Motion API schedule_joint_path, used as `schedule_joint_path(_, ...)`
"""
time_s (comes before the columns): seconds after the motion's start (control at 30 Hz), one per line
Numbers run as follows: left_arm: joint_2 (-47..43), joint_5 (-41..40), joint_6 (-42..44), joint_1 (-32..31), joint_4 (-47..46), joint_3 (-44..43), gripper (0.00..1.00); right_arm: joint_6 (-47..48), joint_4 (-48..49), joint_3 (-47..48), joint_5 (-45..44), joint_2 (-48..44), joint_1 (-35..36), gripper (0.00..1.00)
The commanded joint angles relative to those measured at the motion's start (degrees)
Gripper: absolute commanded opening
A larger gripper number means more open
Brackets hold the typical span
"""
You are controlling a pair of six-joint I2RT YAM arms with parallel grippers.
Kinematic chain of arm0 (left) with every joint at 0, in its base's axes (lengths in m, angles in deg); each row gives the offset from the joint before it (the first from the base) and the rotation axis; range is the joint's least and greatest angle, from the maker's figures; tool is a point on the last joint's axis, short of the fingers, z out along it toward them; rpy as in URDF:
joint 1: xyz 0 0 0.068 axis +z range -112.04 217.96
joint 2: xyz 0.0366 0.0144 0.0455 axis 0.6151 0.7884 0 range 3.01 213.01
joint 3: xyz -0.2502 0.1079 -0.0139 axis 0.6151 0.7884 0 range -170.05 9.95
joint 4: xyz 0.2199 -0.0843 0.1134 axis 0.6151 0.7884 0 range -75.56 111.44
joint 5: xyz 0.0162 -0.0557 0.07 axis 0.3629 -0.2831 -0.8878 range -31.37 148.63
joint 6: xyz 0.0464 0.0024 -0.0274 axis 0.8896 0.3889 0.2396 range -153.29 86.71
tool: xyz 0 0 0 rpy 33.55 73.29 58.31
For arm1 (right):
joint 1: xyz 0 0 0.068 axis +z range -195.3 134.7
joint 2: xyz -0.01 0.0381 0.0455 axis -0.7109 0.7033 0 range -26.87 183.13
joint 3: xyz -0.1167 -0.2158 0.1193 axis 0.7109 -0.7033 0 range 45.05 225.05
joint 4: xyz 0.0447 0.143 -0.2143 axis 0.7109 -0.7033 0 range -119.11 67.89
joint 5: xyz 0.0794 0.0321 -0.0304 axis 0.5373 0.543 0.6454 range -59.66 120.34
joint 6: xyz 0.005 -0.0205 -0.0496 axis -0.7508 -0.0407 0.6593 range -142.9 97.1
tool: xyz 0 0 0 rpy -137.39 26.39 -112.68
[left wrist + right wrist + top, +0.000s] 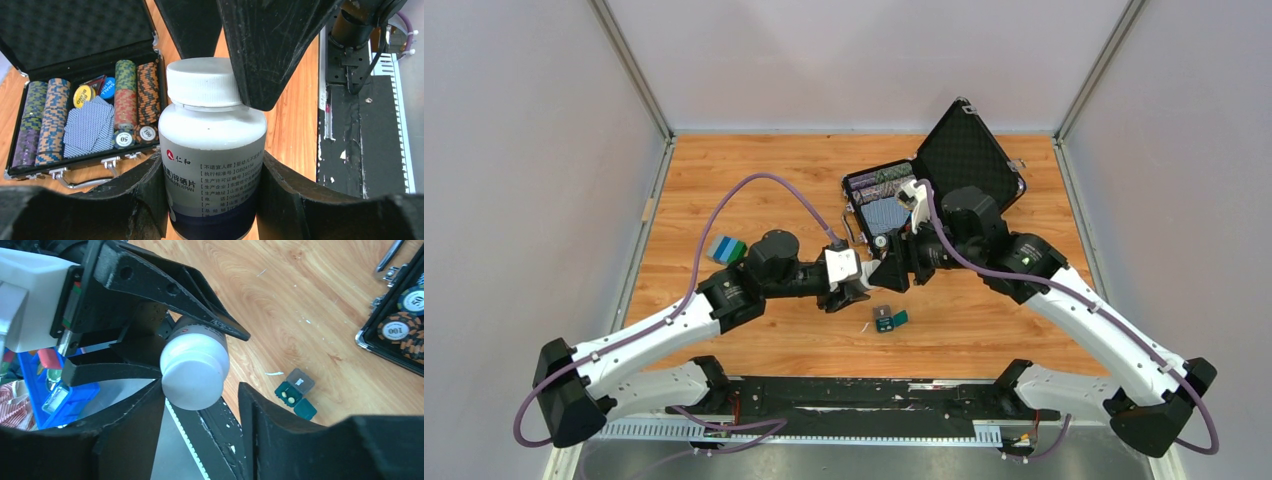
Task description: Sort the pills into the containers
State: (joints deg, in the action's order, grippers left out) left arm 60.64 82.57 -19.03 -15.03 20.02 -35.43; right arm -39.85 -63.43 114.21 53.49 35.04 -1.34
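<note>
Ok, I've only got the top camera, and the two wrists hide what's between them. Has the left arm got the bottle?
Observer: Yes. The left gripper has its jaws closed on the label of the bottle.
Operator: Cap on or off?
Observer: On. The white cap sits between the right gripper's jaws, with a gap showing on one side.
Operator: Anything in the little box?
Observer: The teal box lies open, with two pale pills in one compartment.
</note>
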Motion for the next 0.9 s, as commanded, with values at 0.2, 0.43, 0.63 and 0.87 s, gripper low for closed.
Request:
schedule_joint_path(0.2, 0.4, 1.0, 0.9, -0.1, -2.2, -2.5, 0.02, -10.1, 3.7, 1.2, -0.9, 4.0, -0.2, 0.30)
schedule_joint_path(0.43, 1.5, -1.4, 0.8, -0.1, -2.4, -2.4, 0.02, -30.6, 9.4, -1.1, -2.4, 4.5, 0.0, 0.32)
schedule_joint_path(0.63, 1.8, -1.7, 0.3, -0.1, -2.5, -2.3, 0.02, -31.5, 10.3, -1.5, -9.4, 0.1, 0.0, 0.85)
schedule_joint_path(0.87, 1.8, -1.0, 0.1, -0.1, -3.3, -1.8, 0.02, -21.2, 9.4, -4.7, -14.9, -8.6, -0.2, 0.95)
